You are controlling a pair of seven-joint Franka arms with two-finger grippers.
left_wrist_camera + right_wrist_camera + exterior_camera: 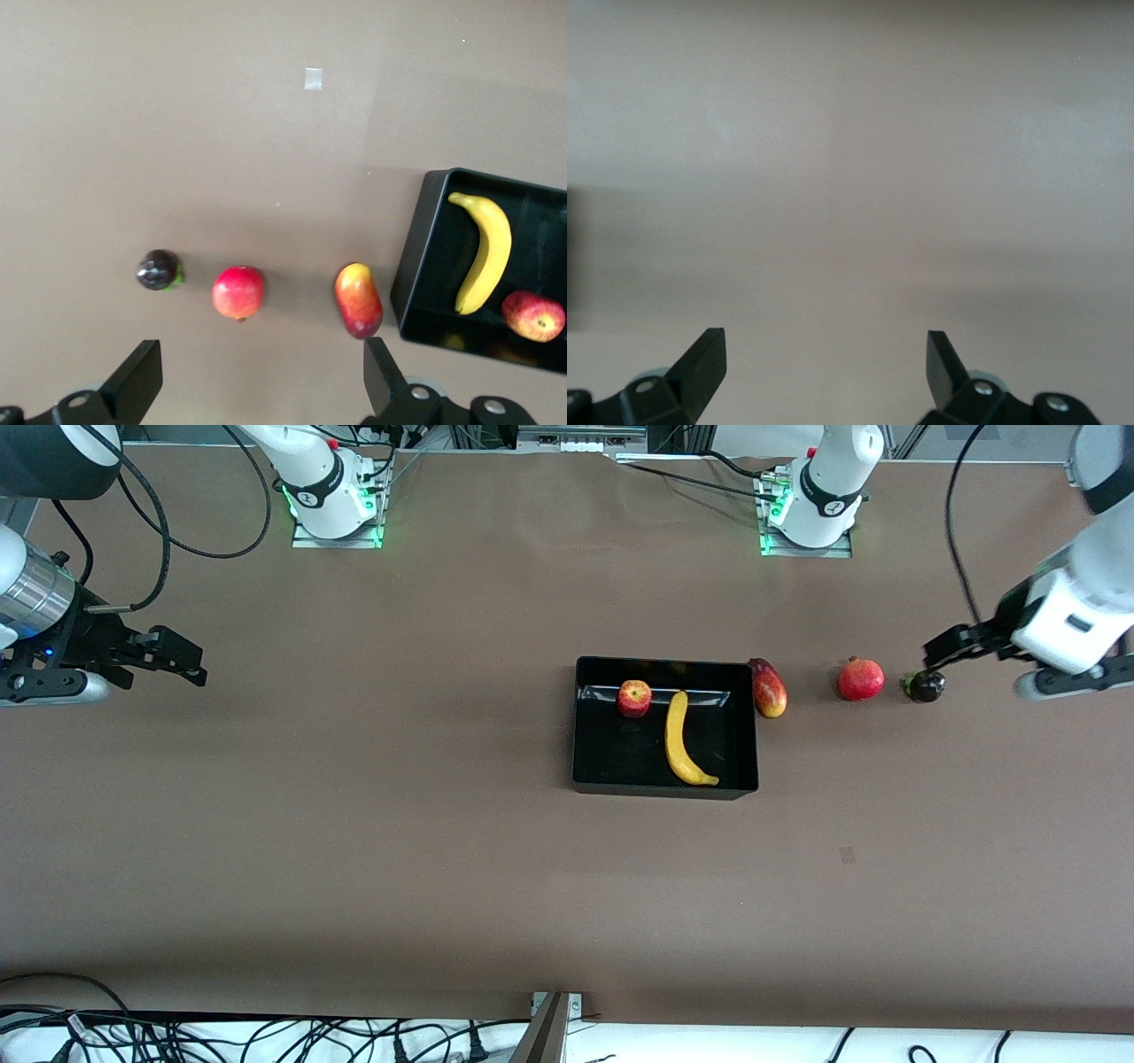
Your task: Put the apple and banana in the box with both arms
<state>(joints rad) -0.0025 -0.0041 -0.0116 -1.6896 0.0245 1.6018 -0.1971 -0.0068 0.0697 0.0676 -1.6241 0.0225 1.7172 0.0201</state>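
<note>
Banana (685,742) is seen lying inside the box (665,786), its lower tip close to the wall nearest the front camera and its body curving up toward the apple (633,698). The apple is set in the same box, farther from the camera, close beside the banana's upper tip and against the wall nearest the robots' bases. Just beside the box, toward the left arm's end of the table, a red-yellow mango (769,688) is laid on the brown table (354,850), followed along that line by a round red fruit (860,679) and a small dark fruit (924,686).

The left gripper (941,648) is held in the air over the table near the dark fruit, with its fingers (137,379) spread wide and nothing between them. The right gripper (182,662) is held over bare table at the right arm's end, well apart from the box, its fingers (704,361) likewise spread wide and empty.
</note>
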